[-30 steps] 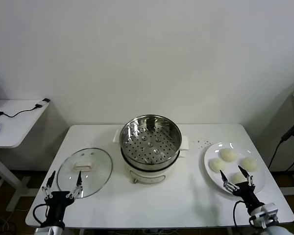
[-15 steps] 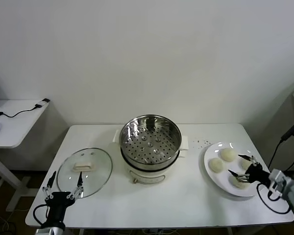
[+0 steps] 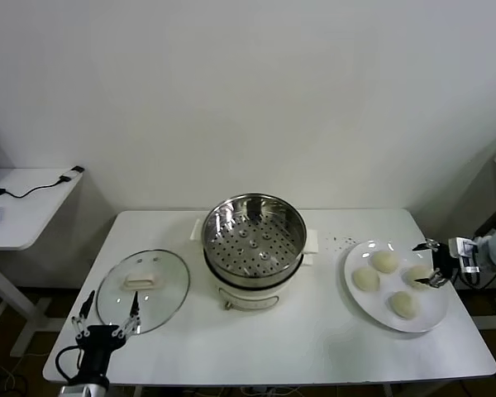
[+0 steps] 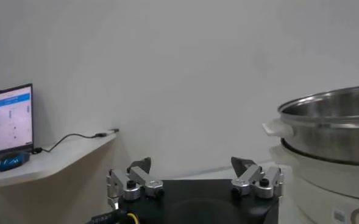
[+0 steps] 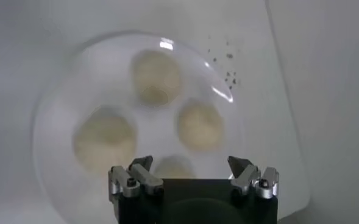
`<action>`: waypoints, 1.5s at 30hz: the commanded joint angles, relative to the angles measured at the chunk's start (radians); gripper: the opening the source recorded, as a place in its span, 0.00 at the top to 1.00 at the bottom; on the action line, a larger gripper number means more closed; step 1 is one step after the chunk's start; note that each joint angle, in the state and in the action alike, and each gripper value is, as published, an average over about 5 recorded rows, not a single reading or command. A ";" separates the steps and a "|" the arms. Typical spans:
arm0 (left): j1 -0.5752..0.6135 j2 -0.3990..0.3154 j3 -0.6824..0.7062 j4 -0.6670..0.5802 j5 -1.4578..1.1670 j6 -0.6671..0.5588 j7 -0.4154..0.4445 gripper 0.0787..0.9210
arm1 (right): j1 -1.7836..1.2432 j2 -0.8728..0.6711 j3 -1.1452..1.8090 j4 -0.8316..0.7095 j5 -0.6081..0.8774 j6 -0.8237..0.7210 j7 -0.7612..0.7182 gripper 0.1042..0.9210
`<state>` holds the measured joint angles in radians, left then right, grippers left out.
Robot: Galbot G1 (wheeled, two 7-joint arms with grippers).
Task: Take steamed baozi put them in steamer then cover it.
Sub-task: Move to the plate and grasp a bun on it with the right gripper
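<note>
Right gripper (image 3: 426, 265) is spread wide and holds nothing. It has been swung from the table's front edge out to the right side of the plate (image 3: 379, 311), so the first grab is being lined up. All four steamed baozi (image 3: 385, 261) are seen on the plate, dome up, round with no long side. The steamer (image 3: 255, 241) is open in the middle, mouth up. The cover (image 3: 142, 289) is laid flat, handle up. Left gripper (image 3: 106, 318) is parked and spread.
</note>
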<state>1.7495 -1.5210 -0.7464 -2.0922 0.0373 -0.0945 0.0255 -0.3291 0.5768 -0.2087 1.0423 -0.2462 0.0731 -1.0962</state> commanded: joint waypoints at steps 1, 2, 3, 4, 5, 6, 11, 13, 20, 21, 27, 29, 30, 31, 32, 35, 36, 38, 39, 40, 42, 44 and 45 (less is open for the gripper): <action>-0.002 0.003 -0.003 0.004 -0.002 0.004 -0.001 0.12 | 0.407 0.220 -0.383 -0.374 -0.098 0.059 -0.092 0.12; -0.004 0.003 -0.005 0.006 -0.001 0.006 -0.001 0.12 | 0.418 0.249 -0.398 -0.406 -0.095 0.062 -0.094 0.12; -0.006 0.003 -0.007 0.008 -0.001 0.007 -0.002 0.12 | 0.426 0.272 -0.412 -0.430 -0.092 0.064 -0.095 0.12; -0.007 0.002 -0.009 0.010 -0.001 0.007 -0.002 0.12 | 0.432 0.294 -0.424 -0.455 -0.089 0.065 -0.095 0.12; -0.009 0.002 -0.011 0.013 -0.001 0.008 -0.003 0.12 | 0.435 0.315 -0.433 -0.477 -0.088 0.066 -0.094 0.12; -0.010 0.002 -0.013 0.017 -0.001 0.008 -0.003 0.12 | 0.435 0.334 -0.437 -0.496 -0.089 0.068 -0.092 0.12; -0.018 0.004 -0.018 0.036 0.000 0.009 -0.003 0.12 | 0.425 0.399 -0.440 -0.559 -0.103 0.077 -0.086 0.12; -0.022 0.002 -0.018 0.042 0.000 0.010 -0.002 0.12 | 0.416 0.414 -0.438 -0.573 -0.109 0.080 -0.084 0.12; -0.035 -0.003 -0.015 0.052 0.004 0.015 -0.001 0.12 | 0.391 0.444 -0.415 -0.604 -0.132 0.087 -0.075 0.12; -0.036 -0.002 -0.016 0.054 0.005 0.015 -0.001 0.12 | 0.389 0.448 -0.411 -0.608 -0.137 0.088 -0.075 0.12; -0.037 0.000 -0.019 0.059 0.006 0.015 -0.001 0.12 | 0.379 0.459 -0.398 -0.621 -0.163 0.095 -0.076 0.12; -0.038 0.000 -0.020 0.060 0.006 0.014 -0.002 0.12 | 0.377 0.460 -0.391 -0.624 -0.174 0.098 -0.075 0.12; -0.038 0.000 -0.020 0.060 0.006 0.014 -0.002 0.12 | 0.376 0.461 -0.386 -0.627 -0.178 0.100 -0.075 0.12; -0.037 -0.001 -0.020 0.061 0.006 0.014 -0.002 0.12 | 0.375 0.462 -0.380 -0.632 -0.181 0.101 -0.074 0.12; -0.037 -0.001 -0.021 0.060 0.006 0.014 -0.002 0.12 | 0.375 0.463 -0.374 -0.636 -0.186 0.104 -0.073 0.13; -0.035 -0.003 -0.022 0.056 0.005 0.017 -0.003 0.12 | 0.371 0.464 -0.362 -0.642 -0.203 0.109 -0.074 0.17; -0.035 -0.004 -0.022 0.055 0.005 0.018 -0.003 0.12 | 0.369 0.463 -0.360 -0.641 -0.207 0.110 -0.076 0.18; -0.035 -0.007 -0.022 0.054 0.005 0.017 -0.003 0.12 | 0.366 0.464 -0.357 -0.640 -0.210 0.111 -0.078 0.21; -0.035 -0.009 -0.021 0.054 0.005 0.017 -0.003 0.12 | 0.365 0.465 -0.355 -0.640 -0.211 0.111 -0.079 0.22; -0.034 -0.010 -0.020 0.055 0.006 0.017 -0.003 0.12 | 0.364 0.466 -0.353 -0.640 -0.212 0.111 -0.080 0.23; -0.034 -0.011 -0.019 0.056 0.007 0.016 -0.003 0.12 | 0.364 0.467 -0.349 -0.639 -0.212 0.111 -0.082 0.25; -0.032 -0.011 -0.019 0.057 0.008 0.015 -0.003 0.12 | 0.365 0.466 -0.346 -0.636 -0.211 0.111 -0.085 0.26; -0.031 -0.010 -0.020 0.057 0.008 0.014 -0.004 0.12 | 0.365 0.465 -0.346 -0.633 -0.210 0.111 -0.087 0.27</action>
<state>1.7180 -1.5308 -0.7673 -2.0343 0.0448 -0.0812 0.0221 0.0319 1.0306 -0.5622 0.4236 -0.4417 0.1811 -1.1813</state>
